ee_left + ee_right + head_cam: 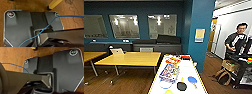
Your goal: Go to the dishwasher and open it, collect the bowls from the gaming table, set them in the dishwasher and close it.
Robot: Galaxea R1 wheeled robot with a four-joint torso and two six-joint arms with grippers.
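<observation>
Straight ahead in the head view stands the gaming table (197, 75), its white top edged in yellow, running away from the camera toward a teal pillar (201, 32). Near its close end lie two bowls side by side — a black bowl (181, 86) and, just beside it toward the pillar side, a blue bowl (192, 79). Printed sheets (169, 71) lie along the middle of the top, further from the camera than the bowls, and a small yellow-green thing (168, 92) sits at the very near edge, too blurred to name.

To the left of the table are yellow-topped desks (131, 59), with a laptop (117, 51) on the far edge of one. Behind them a dark blue wall carries three windows (124, 26). At the right a person (236, 43) stands beside a rig, a backpack (222, 75) on the wooden floor (131, 81) at their feet.

Both wrist views look down on that brown floor past the robot's own dark plate — a yellow leg (54, 4) shows in the left one. Whether either gripper is open, or holds anything, I cannot tell.
</observation>
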